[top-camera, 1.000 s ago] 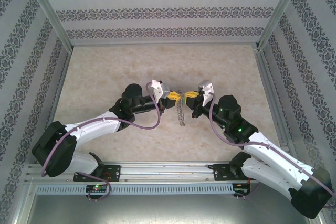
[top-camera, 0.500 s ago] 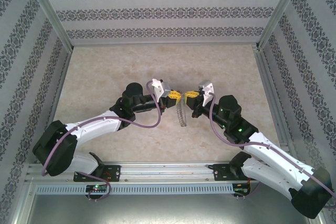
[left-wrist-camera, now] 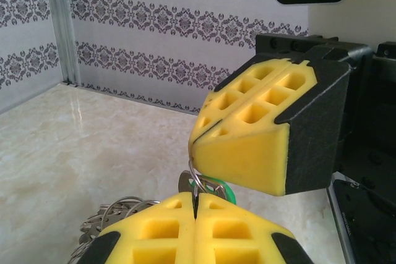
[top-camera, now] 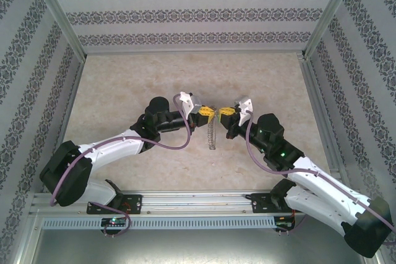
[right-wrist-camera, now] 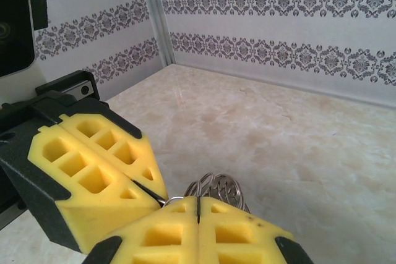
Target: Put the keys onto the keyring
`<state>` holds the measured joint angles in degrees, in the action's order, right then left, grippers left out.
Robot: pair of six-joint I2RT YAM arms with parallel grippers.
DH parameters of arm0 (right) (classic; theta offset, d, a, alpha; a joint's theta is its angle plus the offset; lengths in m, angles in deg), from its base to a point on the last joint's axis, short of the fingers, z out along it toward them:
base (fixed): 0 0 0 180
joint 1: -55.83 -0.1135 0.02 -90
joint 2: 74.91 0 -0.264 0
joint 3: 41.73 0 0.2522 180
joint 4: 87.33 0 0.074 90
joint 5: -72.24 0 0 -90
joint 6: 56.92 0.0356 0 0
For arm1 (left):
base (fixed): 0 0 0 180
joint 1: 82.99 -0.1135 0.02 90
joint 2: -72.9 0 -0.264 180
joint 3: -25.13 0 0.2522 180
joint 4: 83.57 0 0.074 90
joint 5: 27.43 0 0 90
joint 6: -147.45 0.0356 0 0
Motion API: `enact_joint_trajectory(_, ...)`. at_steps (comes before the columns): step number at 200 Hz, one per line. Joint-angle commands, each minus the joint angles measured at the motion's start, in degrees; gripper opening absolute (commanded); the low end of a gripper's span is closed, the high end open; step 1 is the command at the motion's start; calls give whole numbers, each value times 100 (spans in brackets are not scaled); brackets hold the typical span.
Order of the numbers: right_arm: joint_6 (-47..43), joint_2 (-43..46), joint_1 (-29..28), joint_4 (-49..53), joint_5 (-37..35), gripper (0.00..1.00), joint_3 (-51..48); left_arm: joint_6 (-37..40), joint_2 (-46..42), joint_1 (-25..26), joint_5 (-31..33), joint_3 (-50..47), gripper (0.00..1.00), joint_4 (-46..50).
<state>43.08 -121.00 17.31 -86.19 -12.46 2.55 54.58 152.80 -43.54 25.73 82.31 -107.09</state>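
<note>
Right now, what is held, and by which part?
The left hand and right hand both pinch the keyring by its thin wire rim; whether the green key is gripped cannot be told.

Here's the surface, pale beige with a marbled look, glossy enough to catch a streak of light near its far left corner. Behind it stands the back wall, white paper crossed by three bands of dark floral pattern. The left wall and right wall carry the same bands, slanting in toward the far corners. Two silver metal posts, one on the left and one on the right, mark those corners. Along the near edge runs an aluminium rail, with a slotted grey strip just below it and a plain grey panel lower still.
</note>
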Motion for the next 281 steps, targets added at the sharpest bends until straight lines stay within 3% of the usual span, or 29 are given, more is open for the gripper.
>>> enact_joint_trajectory(1, -138, 64, -42, -41, -192, 0, -73, -118, -21, 112, -153, 202, 0, -453)
enact_joint_trajectory(217, -68, 174, -15, 9, -283, 0, -174, -260, -89, 115, 93, -9, 0, -978)
enact_joint_trajectory(281, 136, 500, 297, 179, -310, 0, -257, -319, -27, 108, 80, 0, 0, -1011)
